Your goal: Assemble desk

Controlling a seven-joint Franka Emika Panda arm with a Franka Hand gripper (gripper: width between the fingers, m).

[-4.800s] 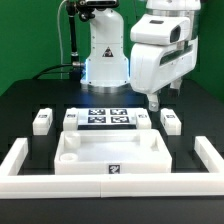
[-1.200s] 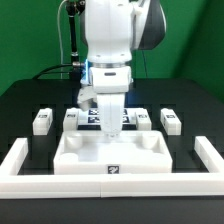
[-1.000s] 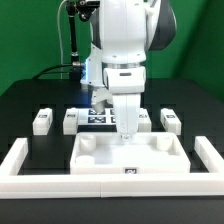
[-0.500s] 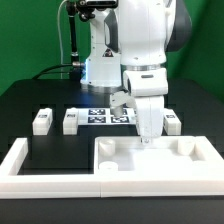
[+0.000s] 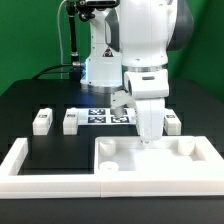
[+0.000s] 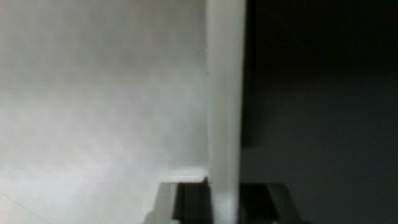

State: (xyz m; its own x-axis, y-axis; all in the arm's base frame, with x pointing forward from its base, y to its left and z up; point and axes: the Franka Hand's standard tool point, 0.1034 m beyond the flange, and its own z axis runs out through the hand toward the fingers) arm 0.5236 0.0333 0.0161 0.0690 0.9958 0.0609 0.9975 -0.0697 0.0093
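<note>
The white desk top (image 5: 152, 171) lies on the black table at the exterior view's right, against the front and right border bars. My gripper (image 5: 146, 138) stands straight down over its rear rim, shut on that rim. In the wrist view the rim (image 6: 226, 100) runs as a white strip between my two dark fingers (image 6: 187, 205), with the tray floor on one side and the black table on the other. Three white block legs show behind: two at the left (image 5: 41, 121) (image 5: 70, 120) and one at the right (image 5: 170, 121). The fourth is hidden behind my gripper.
The marker board (image 5: 100, 115) lies behind the desk top, between the legs. Long white border bars run along the left (image 5: 17, 160), the front (image 5: 55, 183) and the right (image 5: 211, 150). The robot base (image 5: 100, 60) stands at the back.
My gripper came down onto the desk top's rear rim and slid the top to the exterior view's right, up to the right bar. Nothing has moved in the last half second.
</note>
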